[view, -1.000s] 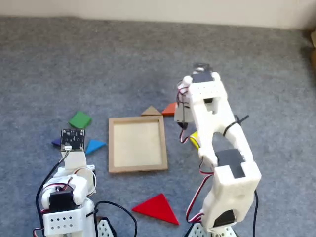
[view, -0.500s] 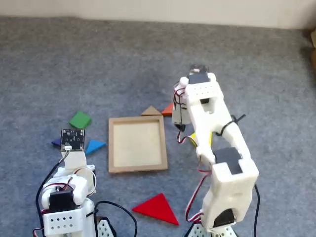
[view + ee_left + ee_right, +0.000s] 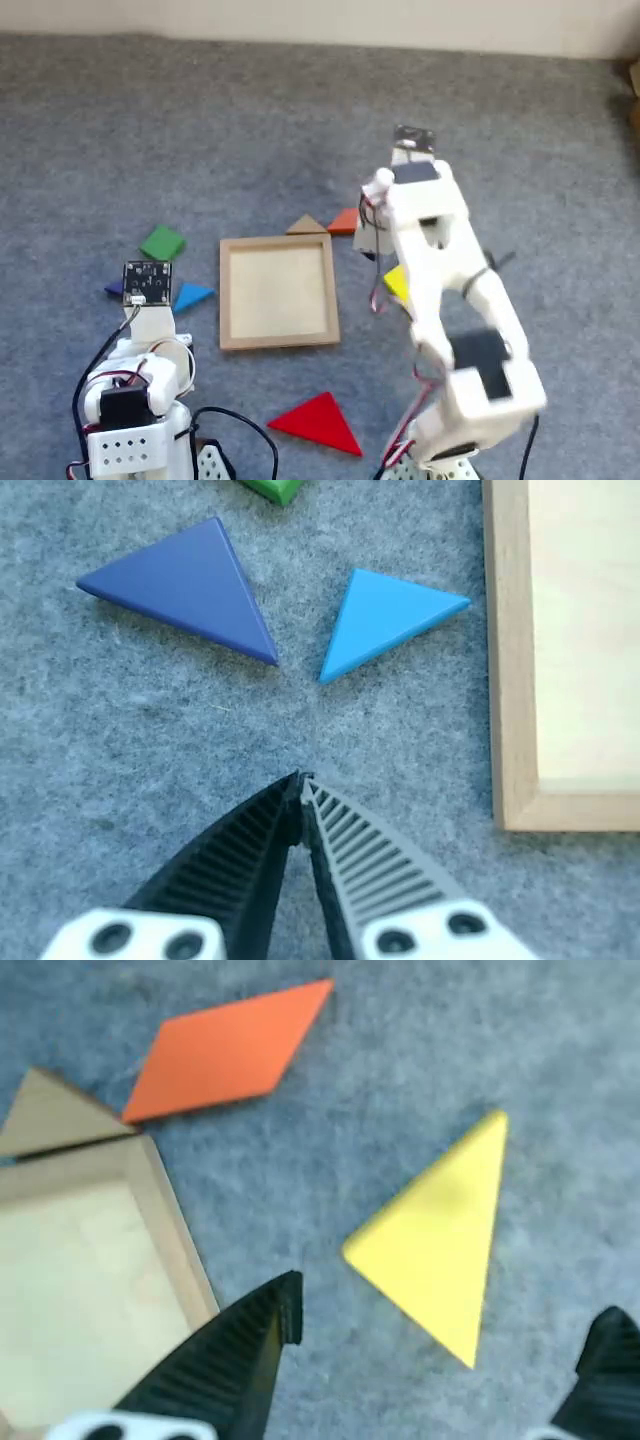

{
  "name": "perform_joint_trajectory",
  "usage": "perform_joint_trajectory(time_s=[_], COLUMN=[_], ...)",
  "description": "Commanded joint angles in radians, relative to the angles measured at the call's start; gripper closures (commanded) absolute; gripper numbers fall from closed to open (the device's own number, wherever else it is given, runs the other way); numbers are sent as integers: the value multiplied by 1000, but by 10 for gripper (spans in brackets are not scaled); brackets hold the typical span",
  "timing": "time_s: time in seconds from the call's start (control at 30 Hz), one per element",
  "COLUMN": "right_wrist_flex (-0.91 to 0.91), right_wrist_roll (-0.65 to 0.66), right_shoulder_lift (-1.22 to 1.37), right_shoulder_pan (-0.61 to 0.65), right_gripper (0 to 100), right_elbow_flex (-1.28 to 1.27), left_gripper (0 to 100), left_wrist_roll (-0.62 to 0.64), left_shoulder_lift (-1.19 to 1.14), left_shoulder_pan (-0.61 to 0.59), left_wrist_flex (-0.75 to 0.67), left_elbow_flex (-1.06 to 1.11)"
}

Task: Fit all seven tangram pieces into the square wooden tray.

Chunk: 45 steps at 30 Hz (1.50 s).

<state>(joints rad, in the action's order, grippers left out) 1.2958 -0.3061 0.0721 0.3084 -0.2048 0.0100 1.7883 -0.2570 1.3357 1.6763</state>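
High view: the tray (image 3: pixel 226 295) holds nothing; all seven pieces (image 3: pixel 318 422) lie on the carpet (image 3: pixel 200 130) around it, so everything is left to do. The right gripper (image 3: pixel 450 1320) spreads wide above the yellow triangle (image 3: pixel 440 1230), right of the tray; the left gripper (image 3: pixel 301 780), pinched together, sits by the light blue triangle (image 3: pixel 385 615).

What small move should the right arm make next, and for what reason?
Probably lower the right claw onto the yellow triangle: the claw is open, the triangle lies flat between its tips, and the wooden tray beside it holds no piece.
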Motion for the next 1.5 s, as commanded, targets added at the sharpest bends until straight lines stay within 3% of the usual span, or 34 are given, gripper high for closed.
perform_joint_trajectory(time_s=[0.0,0.2,0.33,0.43,0.7,1.0,1.47], right_wrist_flex=[-88,-15,38,38,-117,-231,-223], right_wrist_roll=[12,14,161,169,127,117,112], right_shoulder_lift=[-272,-384,-383,-383,-378,-140,130], right_shoulder_pan=[-10,-53,-54,-50,-50,-53,-53], right_gripper=[592,592,592,592,592,592,592], right_elbow_flex=[-165,-240,-240,-242,-254,-275,-64], left_gripper=[987,987,987,987,987,987,987], left_wrist_roll=[9,9,9,9,9,9,9], left_shoulder_lift=[33,33,33,33,33,33,33], left_shoulder_pan=[-12,-12,-12,-12,-12,-12,-12], left_wrist_flex=[5,5,5,5,5,5,5], left_elbow_flex=[19,19,19,19,19,19,19])
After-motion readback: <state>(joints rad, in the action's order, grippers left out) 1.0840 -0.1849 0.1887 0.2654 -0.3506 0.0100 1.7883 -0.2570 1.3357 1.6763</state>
